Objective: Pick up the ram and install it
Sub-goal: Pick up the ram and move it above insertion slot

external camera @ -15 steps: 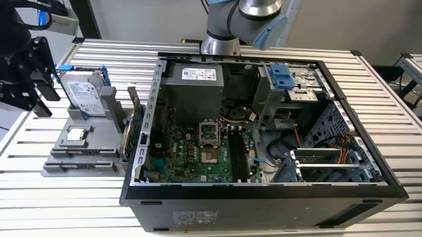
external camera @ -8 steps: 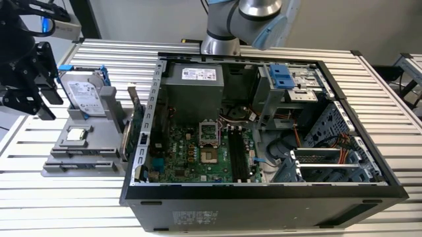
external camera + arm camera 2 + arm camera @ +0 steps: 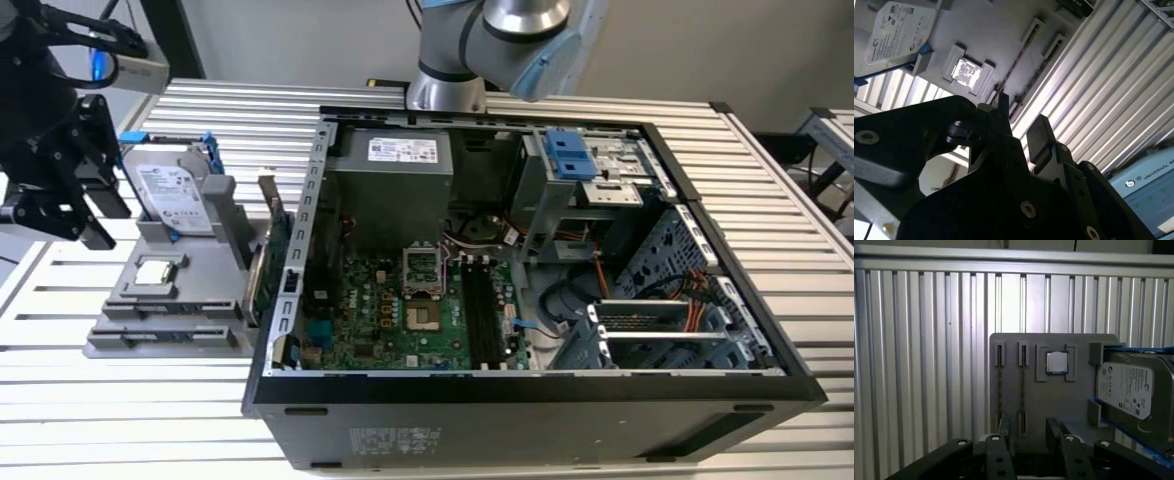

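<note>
**A:** Where is the ram (image 3: 999, 387)?

**B:** It stands on edge in a slot of the gray tray (image 3: 1054, 397) and shows as a thin dark strip. A second stick (image 3: 1022, 387) stands in the slot just beside it, parallel to it. (I cannot tell which of the two is the one meant.)

**A:** And the gripper (image 3: 1029, 427)?

**B:** It hangs over one end of the tray, near the ends of both strips. Its fingers (image 3: 1054, 429) are apart and clamped on nothing. In the first wrist view the second stick runs toward the gap between them. Neither stick is touched.

**A:** What else is on the tray?

**B:** A CPU (image 3: 1056, 361) lies in a square pocket beside the sticks. Past that, a hard drive (image 3: 1126, 390) is propped up in a blue frame.

**A:** And the computer?

**B:** The case (image 3: 287, 300) lies open on the slatted table (image 3: 787, 200), just beside the tray on the exterior view's right. The motherboard (image 3: 387, 320) faces up, and its long black slots (image 3: 483, 310) run side by side. In that view the gripper is out at the left, well apart from the case. The arm (image 3: 507, 40) rises behind the case.
</note>
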